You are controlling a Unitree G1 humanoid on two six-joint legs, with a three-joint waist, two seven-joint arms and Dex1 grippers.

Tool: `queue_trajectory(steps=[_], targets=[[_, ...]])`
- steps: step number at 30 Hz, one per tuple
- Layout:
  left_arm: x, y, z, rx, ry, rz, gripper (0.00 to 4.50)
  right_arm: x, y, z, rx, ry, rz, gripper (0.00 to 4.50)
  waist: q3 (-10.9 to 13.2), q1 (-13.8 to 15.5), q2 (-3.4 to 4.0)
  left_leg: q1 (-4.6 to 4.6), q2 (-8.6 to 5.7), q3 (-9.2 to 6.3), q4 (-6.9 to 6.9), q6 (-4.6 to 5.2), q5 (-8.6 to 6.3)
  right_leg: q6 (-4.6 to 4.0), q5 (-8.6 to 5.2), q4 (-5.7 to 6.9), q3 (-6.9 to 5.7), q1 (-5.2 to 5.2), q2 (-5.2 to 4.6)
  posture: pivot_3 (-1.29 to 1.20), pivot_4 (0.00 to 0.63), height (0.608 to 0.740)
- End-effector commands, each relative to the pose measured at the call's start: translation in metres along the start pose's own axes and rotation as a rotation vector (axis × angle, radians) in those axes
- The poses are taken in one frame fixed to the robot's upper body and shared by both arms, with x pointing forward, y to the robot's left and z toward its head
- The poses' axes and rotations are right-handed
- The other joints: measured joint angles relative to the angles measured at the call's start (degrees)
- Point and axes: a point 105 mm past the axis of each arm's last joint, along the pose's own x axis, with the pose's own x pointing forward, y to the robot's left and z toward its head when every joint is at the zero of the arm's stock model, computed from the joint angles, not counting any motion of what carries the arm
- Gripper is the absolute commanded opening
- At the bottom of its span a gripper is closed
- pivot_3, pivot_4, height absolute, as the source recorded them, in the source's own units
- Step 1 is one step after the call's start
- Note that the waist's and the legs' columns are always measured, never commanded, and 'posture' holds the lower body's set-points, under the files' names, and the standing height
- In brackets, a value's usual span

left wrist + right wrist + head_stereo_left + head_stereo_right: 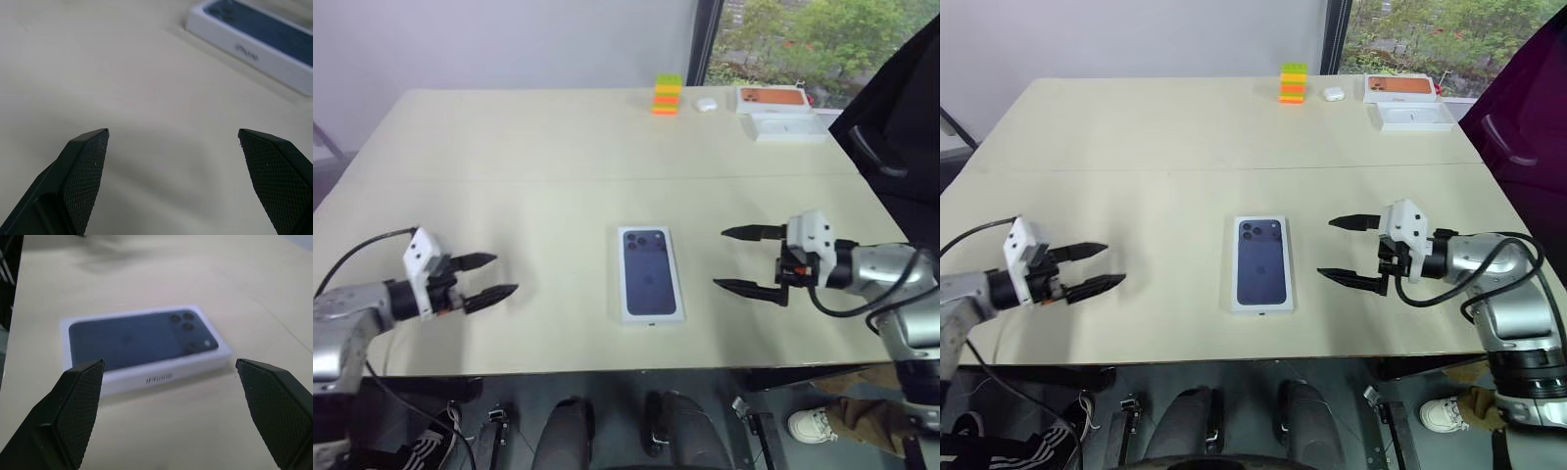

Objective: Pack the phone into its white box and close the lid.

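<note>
Left gripper (492, 277), two black fingers spread wide, grasping nothing; hangs low over the near left of the pale cream table (538, 206), pointing toward the middle. Bare tabletop between its fingertips in the left wrist view.

Right gripper (741, 259), fingers likewise spread apart and empty, over the near right of the table, pointing in at the box from the opposite side.

Between the two, well apart from both: the shallow white cardboard lid (650, 273), printed with a dark blue phone back and camera cluster, sits flat and squarely closed on the box. Grey lettering shows on its long side wall in both wrist views. Contents hidden; cannot tell whether the phone is inside.

Far edge of table, right: a white box with an orange phone picture (771, 97), and just in front of it an open white tray (790, 125). Left of these, a small white rounded case (706, 103) and a stack of bright green, yellow and orange blocks (667, 94).
</note>
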Motion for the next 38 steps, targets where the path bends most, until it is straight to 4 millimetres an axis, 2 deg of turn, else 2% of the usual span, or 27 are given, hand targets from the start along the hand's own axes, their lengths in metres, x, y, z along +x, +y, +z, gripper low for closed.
queue_trajectory(steps=[1,5,10,18,21,27,32,38], targets=[[-0.016,0.001,0.008,0.0,-0.001,0.024,4.45,-0.013,-0.002,0.0,-0.012,0.008,-0.013,4.5,0.0,0.14,0.0,0.0,0.0,0.0,0.0,0.0,0.0,-0.12,-0.08,0.0,0.0,0.0,0.0,0.0,0.15,0.74],[-0.028,0.007,0.007,-0.022,-0.023,0.121,4.45,-0.021,0.006,-0.011,0.079,0.016,0.006,4.5,0.0,0.16,0.0,-0.02,0.0,-0.02,0.0,0.0,0.0,-0.1,-0.1,-0.03,-0.01,0.02,-0.05,0.0,0.15,0.74],[-0.035,-0.001,0.001,0.005,0.0,0.132,4.45,-0.028,0.004,-0.017,0.03,0.043,-0.049,4.5,0.0,-0.05,0.01,0.0,-0.01,0.08,-0.01,-0.01,0.0,-0.11,-0.09,-0.02,0.05,-0.01,-0.08,0.0,0.15,0.74],[-0.034,-0.003,-0.005,0.055,-0.014,0.157,4.45,-0.039,0.005,-0.028,0.07,0.068,-0.069,4.5,0.0,0.16,0.01,0.0,0.0,0.09,-0.03,-0.01,-0.01,-0.11,-0.09,-0.02,0.06,-0.03,-0.04,0.0,0.15,0.74],[-0.035,0.002,-0.006,0.022,-0.021,0.171,4.45,-0.046,0.005,-0.035,0.097,0.083,-0.088,4.5,0.0,0.14,0.01,0.0,-0.01,0.1,-0.02,-0.01,-0.01,-0.12,-0.1,-0.02,0.08,-0.02,-0.04,0.0,0.15,0.74],[-0.033,0.004,-0.003,0.024,-0.047,0.17,4.45,-0.046,0.005,-0.041,0.107,0.079,-0.117,4.5,0.0,0.03,0.01,0.0,0.0,0.09,-0.03,-0.01,-0.01,-0.12,-0.1,-0.02,0.08,-0.04,-0.01,0.0,0.15,0.74],[-0.046,0.005,-0.015,0.036,-0.007,0.187,4.45,-0.064,-0.001,-0.043,0.124,0.094,-0.159,4.5,0.0,0.07,0.02,0.0,0.0,0.13,-0.03,-0.01,-0.01,-0.12,-0.1,-0.02,0.09,-0.04,-0.01,0.0,0.15,0.74],[-0.061,0.002,-0.028,-0.003,0.008,0.213,4.45,-0.07,0.001,-0.046,0.131,0.112,-0.175,4.5,0.0,0.05,0.01,0.01,0.01,0.11,-0.03,-0.01,-0.01,-0.13,-0.11,-0.02,0.09,-0.05,-0.01,0.0,0.15,0.74]])
